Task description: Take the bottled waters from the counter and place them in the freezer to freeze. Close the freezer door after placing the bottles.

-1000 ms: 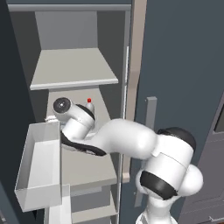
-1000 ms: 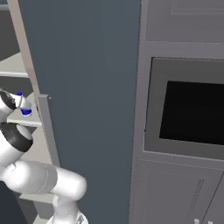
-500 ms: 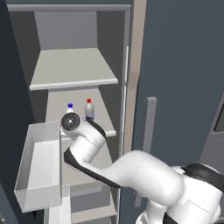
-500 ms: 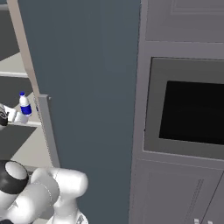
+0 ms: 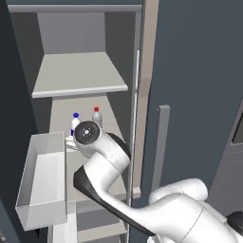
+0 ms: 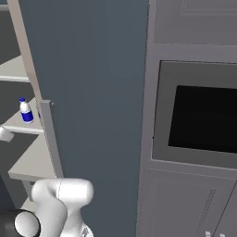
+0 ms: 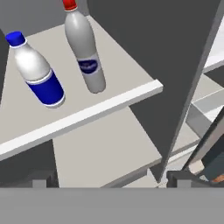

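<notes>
Both bottled waters stand upright on a middle shelf (image 7: 87, 116) of the open freezer (image 5: 83, 76). One is white with a blue cap and label (image 7: 38, 72) (image 5: 75, 122) (image 6: 26, 111). The other is clear-grey with a red cap (image 7: 85, 48) (image 5: 97, 116). My gripper (image 7: 111, 179) is open and empty, back from the shelf's front edge and lower than the bottles. In the left base view the wrist (image 5: 88, 135) sits just in front of them. The freezer door (image 5: 9, 109) stands swung open at the left. The counter is out of view.
A pale grey bin (image 5: 42, 190) hangs inside the open door, close to my wrist on its left. The partly open twin door with its bar handle (image 5: 161, 142) bounds the opening on the right. A wall oven (image 6: 199, 120) lies further right. More shelves sit above (image 5: 80, 88) and below.
My hand has drawn back and down from the shelf, uncovering the blue-capped bottle, which stays standing beside the red-capped one. The jaws stay wide.
</notes>
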Robot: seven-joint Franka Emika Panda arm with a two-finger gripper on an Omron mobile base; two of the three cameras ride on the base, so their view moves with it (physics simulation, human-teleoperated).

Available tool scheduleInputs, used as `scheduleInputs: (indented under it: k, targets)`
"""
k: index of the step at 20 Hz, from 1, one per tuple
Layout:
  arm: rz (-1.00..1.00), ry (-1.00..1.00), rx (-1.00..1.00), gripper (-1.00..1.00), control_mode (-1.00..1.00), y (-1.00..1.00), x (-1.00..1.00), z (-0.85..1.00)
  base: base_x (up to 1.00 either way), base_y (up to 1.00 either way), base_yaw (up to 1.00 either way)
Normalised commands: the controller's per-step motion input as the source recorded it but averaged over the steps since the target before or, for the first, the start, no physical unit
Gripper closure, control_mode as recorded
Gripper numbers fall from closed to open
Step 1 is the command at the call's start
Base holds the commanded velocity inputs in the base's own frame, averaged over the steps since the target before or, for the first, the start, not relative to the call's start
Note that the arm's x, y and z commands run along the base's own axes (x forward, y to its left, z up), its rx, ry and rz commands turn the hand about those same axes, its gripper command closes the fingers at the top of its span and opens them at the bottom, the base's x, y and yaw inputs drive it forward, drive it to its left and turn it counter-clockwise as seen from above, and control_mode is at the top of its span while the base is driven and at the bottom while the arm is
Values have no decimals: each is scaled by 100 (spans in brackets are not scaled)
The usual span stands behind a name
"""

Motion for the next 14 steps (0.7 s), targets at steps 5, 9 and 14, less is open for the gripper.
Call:
scheduleInputs:
  k: [5,9,14]
  targets:
    - [-17,13,16,-100,-100,-38,-100,71,0,0,0]
    - [-2,0,9,-100,-100,-99,-100,16,0,0,0]
    - [0,0,1,-100,-100,-100,-93,10,0,0,0]
